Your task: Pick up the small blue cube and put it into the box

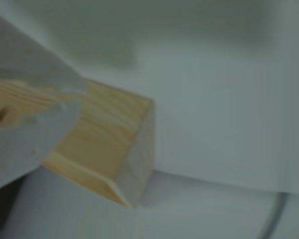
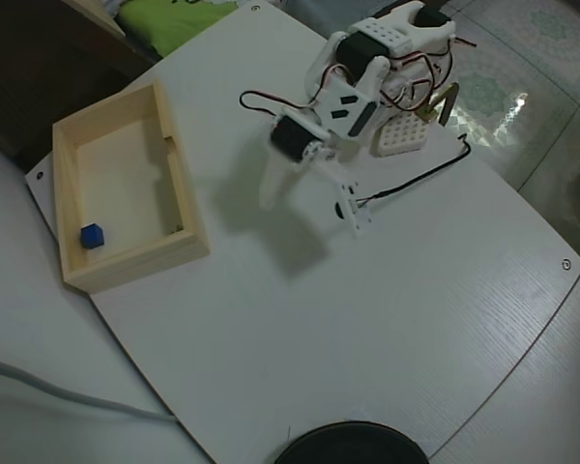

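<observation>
The small blue cube lies inside the box, in its near-left corner in the overhead view. The pale wooden box stands at the left of the white table. My gripper hangs above the bare table to the right of the box, well apart from it, with nothing in it. Its white fingers look closed together. In the wrist view the gripper crosses an outer corner of the box; the cube is out of that view.
A white perforated block lies beside the arm's base, with a black cable running right from the wrist. A black round object sits at the table's near edge. A grey cable lies off the table at lower left.
</observation>
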`<action>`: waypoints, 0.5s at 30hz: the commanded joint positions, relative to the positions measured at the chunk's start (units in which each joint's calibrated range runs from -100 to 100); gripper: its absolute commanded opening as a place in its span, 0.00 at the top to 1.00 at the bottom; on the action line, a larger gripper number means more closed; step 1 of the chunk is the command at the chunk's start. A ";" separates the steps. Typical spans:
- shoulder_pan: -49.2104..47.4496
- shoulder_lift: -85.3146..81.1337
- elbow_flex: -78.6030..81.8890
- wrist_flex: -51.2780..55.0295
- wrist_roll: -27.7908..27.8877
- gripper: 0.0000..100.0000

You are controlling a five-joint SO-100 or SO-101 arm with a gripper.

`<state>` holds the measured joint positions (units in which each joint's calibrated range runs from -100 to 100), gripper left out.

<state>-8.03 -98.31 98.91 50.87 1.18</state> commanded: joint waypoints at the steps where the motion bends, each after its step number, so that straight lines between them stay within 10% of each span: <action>1: -0.26 -0.51 1.00 0.27 -0.22 0.99; 15: 0.33 -0.51 1.00 0.27 -0.22 0.99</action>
<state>-8.11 -98.31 98.91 51.04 1.18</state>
